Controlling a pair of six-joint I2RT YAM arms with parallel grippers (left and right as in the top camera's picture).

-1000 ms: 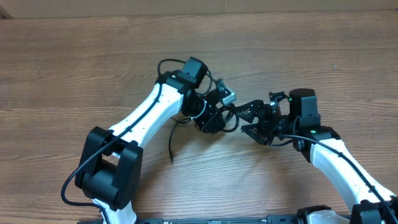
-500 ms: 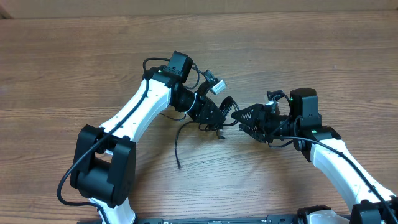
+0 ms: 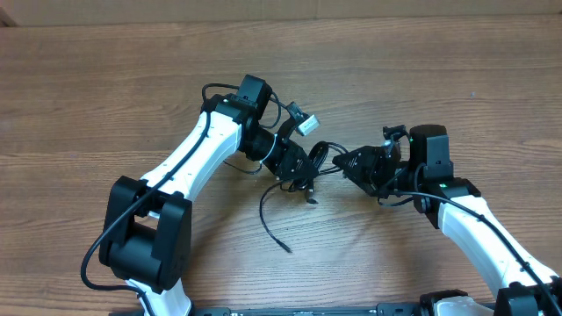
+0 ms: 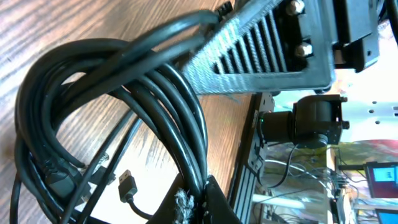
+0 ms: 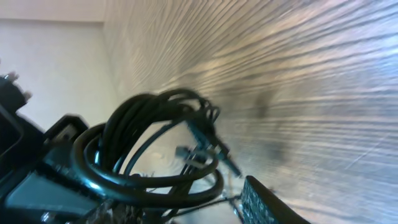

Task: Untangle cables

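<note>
The cables (image 3: 314,158) are a bundle of thin black loops hanging between my two grippers above the wooden table (image 3: 413,70). My left gripper (image 3: 294,167) is shut on several strands of the bundle; in the left wrist view the cables (image 4: 112,68) run into its pinched jaws (image 4: 199,199), and a USB plug (image 4: 126,185) dangles beside them. One loose cable end (image 3: 274,230) trails down onto the table. My right gripper (image 3: 344,161) is open at the bundle's right side. In the right wrist view the cable loops (image 5: 149,124) lie between its fingers (image 5: 180,199).
Both white arms reach in from the front edge and meet mid-table. The right gripper's ribbed finger (image 4: 261,50) lies against the top of the bundle in the left wrist view. The thick black arm cable (image 3: 215,88) loops behind the left wrist.
My left gripper lifted the bundle a little, then held. The loose cable end has slid further out toward the front right. The right gripper's fingers have drawn slightly narrower at the bundle.
</note>
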